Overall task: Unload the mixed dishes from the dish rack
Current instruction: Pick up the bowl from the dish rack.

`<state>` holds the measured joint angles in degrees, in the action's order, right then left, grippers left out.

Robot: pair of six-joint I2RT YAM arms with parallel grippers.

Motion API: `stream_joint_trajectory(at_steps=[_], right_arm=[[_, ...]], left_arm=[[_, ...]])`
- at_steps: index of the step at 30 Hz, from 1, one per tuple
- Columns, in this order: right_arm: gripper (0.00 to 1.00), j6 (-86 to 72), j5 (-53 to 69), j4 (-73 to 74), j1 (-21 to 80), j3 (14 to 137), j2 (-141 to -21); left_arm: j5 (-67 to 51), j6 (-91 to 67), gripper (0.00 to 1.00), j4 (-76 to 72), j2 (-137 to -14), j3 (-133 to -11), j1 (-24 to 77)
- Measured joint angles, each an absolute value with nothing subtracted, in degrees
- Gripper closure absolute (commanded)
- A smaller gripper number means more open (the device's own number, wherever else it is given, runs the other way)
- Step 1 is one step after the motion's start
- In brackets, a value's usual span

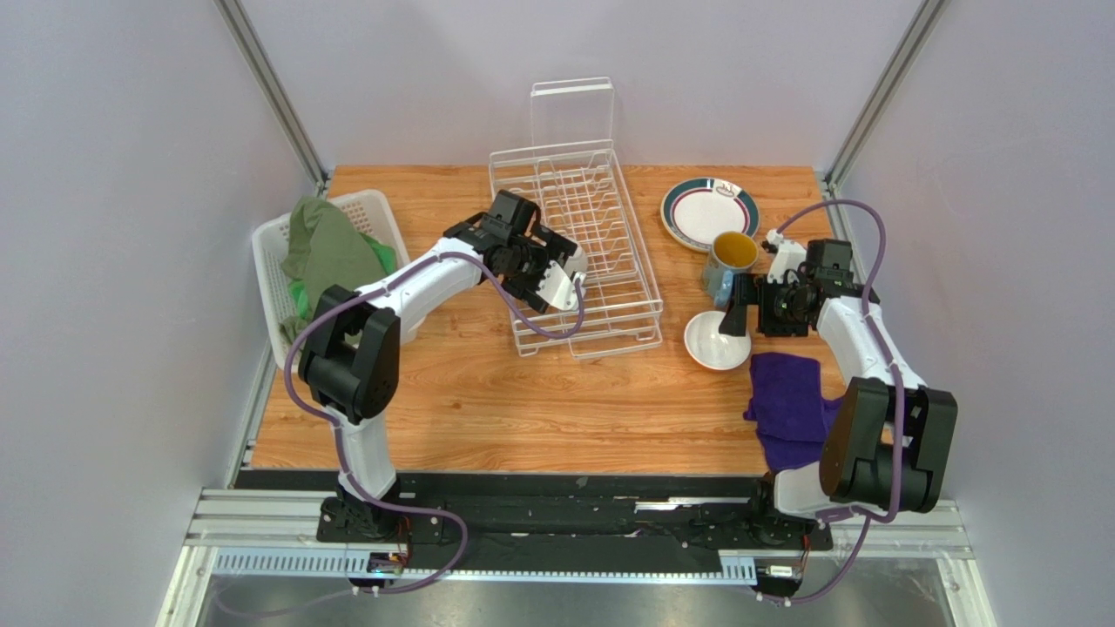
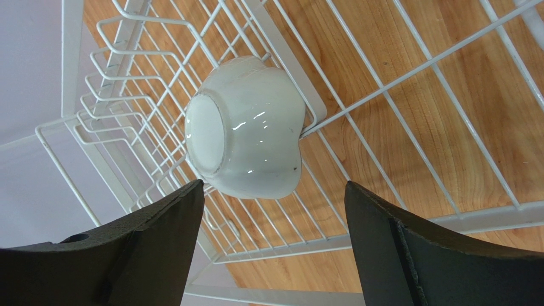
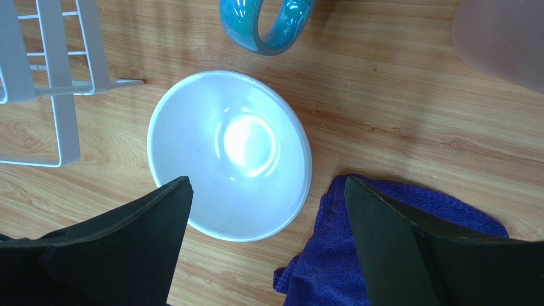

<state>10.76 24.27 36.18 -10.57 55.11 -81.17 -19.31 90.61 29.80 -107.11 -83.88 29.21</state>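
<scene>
nearest the arm bases, a purple cloth (image 1: 789,408) lies on the table (image 1: 524,405), off to the right of the dish rack (image 1: 609,333) and well apart from it. just past the cloth and right beside it, the bowl (image 1: 716,342), white inside, sits upright near the rack's near right corner. the right gripper (image 3: 267,185) hangs over the bowl, jaws wide apart and holding nothing. farther back on the rack's right stand the blue mug (image 1: 730,261), yellow inside, then the dark-rimmed plate (image 1: 708,213). the left gripper (image 2: 273,188) is over the rack's near left part, jaws spread and empty. the small white cup (image 2: 246,137) lies on its side on the rack's wires just beyond its fingertips. left of the rack sits a white basket (image 1: 268,255) holding a green cloth (image 1: 321,242). an open white wire frame stands upright at the rack's far end.
</scene>
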Motion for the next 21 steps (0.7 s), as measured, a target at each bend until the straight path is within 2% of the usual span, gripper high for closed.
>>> stream_joint_trajectory(at_steps=[21], right_arm=[[0.07,10.72,25.54,36.21,-12.23,55.11,-83.18]], left_arm=[[-19.66,94.52,0.11,26.61,-109.75,-84.01,29.21]])
